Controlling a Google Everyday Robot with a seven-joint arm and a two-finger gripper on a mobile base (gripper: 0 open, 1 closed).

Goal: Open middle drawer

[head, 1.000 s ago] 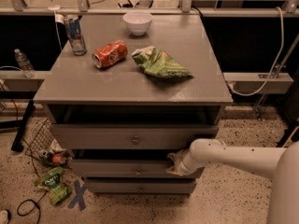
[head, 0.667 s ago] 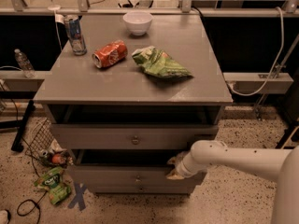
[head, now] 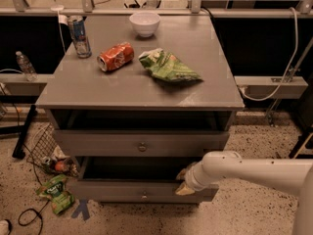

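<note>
middle drawer [head: 122, 192]: flat matte grey front, a wide rectangle. It sits under the top drawer and sticks out further forward, so there's a dark gap behind its front.
knob [head: 144, 196]: small and round, dead centre of that front.
gripper [head: 184, 182]: tan-tipped, right at the top edge of the middle drawer's front, near its right end. Honestly can't tell if it's clamped on or loose.
arm [head: 254, 170]: smooth white tube coming in from the right.
top drawer [head: 98, 143]: taller grey front with its own little round knob, also out a bit.
cabinet top [head: 122, 89]: plain grey slab.
on it: dented red can [head: 116, 56] lying on its side, crumpled green bag [head: 167, 66] just right of it, round white bowl [head: 145, 22] at the back, blue can [head: 78, 35] standing back left.
floor [head: 244, 214]: speckled stone. A shiny green packet [head: 55, 194] lies left of the cabinet, with a wire basket [head: 46, 143] near it.
</note>
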